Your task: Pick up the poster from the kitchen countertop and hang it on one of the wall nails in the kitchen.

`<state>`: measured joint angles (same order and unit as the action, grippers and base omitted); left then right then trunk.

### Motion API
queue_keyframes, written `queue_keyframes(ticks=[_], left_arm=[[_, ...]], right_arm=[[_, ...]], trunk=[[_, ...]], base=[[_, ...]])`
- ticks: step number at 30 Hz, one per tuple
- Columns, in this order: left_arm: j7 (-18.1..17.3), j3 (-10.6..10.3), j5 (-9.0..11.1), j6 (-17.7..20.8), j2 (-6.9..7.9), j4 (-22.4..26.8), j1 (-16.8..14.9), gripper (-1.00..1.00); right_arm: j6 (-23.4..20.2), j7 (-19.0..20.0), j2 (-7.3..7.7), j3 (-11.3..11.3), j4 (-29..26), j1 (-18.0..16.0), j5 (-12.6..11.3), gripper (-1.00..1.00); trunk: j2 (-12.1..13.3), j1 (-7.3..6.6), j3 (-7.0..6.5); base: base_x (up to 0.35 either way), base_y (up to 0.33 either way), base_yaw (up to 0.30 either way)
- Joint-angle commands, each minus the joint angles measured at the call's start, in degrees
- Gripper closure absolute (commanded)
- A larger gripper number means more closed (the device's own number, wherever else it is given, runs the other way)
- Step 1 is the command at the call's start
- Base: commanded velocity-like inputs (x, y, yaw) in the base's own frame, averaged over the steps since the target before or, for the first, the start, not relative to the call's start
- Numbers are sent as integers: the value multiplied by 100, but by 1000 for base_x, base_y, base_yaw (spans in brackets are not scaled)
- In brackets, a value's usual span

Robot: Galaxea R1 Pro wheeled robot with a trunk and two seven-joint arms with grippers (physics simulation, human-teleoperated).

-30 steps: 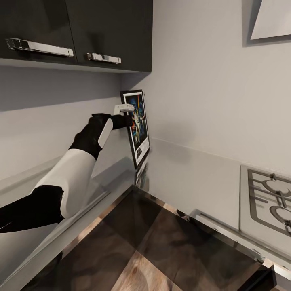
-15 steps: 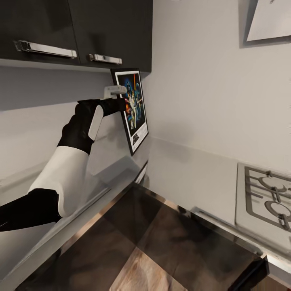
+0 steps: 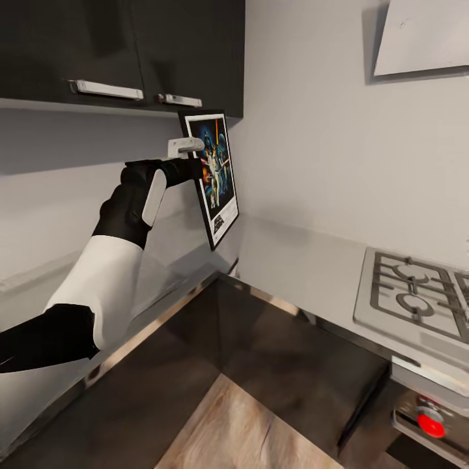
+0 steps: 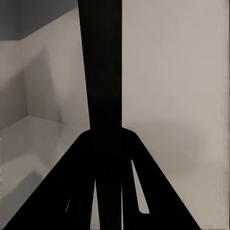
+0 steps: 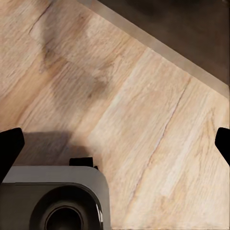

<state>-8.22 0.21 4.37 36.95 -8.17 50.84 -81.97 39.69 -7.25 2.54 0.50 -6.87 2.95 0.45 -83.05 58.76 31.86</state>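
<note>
The poster (image 3: pixel 217 174), black-framed with colourful figures on dark blue, hangs upright in the air at the wall corner, just under the dark wall cabinets. My left gripper (image 3: pixel 199 161) is shut on its left edge. In the left wrist view the poster's edge (image 4: pixel 102 67) runs as a dark strip out from between the fingers (image 4: pixel 76 191). Below it lies the pale grey kitchen countertop (image 3: pixel 296 264), apart from the poster's lower edge. My right gripper (image 5: pixel 115 146) is open and hangs over the wooden floor. The wall nails are out of view.
Dark upper cabinets (image 3: pixel 130 45) with metal handles hang close above the poster. A gas hob (image 3: pixel 417 299) is set in the counter at the right, with a red knob (image 3: pixel 430 425) below it and a range hood (image 3: pixel 423 36) above. The robot's base (image 5: pixel 52 199) stands on the wooden floor (image 5: pixel 143 110).
My left arm has lifted the poster off the countertop and up to just under the cabinets. The head camera has then shifted, so the hob shows further left.
</note>
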Motion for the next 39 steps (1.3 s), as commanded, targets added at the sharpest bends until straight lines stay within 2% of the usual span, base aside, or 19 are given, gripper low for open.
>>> queue_keyframes(ticks=[1, 11, 17, 21, 27, 34, 35, 37, 39], left_arm=[[14, 2, 38, 32, -1, 5, -3, 100], [14, -3, 46, 32, -1, 5, -3, 100], [14, -3, 46, 32, -1, 5, 3, 100], [14, -3, 46, 32, -1, 5, 5, 100], [14, -11, 46, 32, -8, 5, 5, 100], [14, -20, 46, 32, -25, 18, 5, 100], [14, -18, 46, 32, -26, 16, 5, 100], [14, -15, 46, 32, -27, 15, 5, 100], [14, -16, 46, 32, -27, 17, 5, 100]], right_arm=[[3, -22, 0, 7, -12, 4, 6, -100], [11, -31, 10, -1, -19, -5, -1, -100], [24, -45, 53, -31, -39, -40, -48, -100], [10, -53, 54, -38, -265, -61, -52, -100], [-129, -62, 23, -23, -902, -76, -7, -100], [-959, -71, -3, 11, -2446, -36, 12, -100], [-1284, -69, -5, 14, -3053, 8, 12, -100], [-1608, -67, -6, 13, -3455, 99, 10, -100], [-1756, -64, -7, 13, -3604, 144, 9, -100]], trunk=[[-3, -4, 5], [-3, -4, 5], [-3, -4, -48], [-3, -4, -86], [-3, -4, -143], [-3, -4, -209], [-3, -4, -219], [-3, -4, -238], [-3, -4, -257]], base=[[-340, 0, 0], [-341, 0, 0], [-341, 0, 0], [-341, 0, 0], [-222, 0, 0], [-34, 0, 0], [-13, 0, 0], [-76, 0, 0], [-180, 0, 0]])
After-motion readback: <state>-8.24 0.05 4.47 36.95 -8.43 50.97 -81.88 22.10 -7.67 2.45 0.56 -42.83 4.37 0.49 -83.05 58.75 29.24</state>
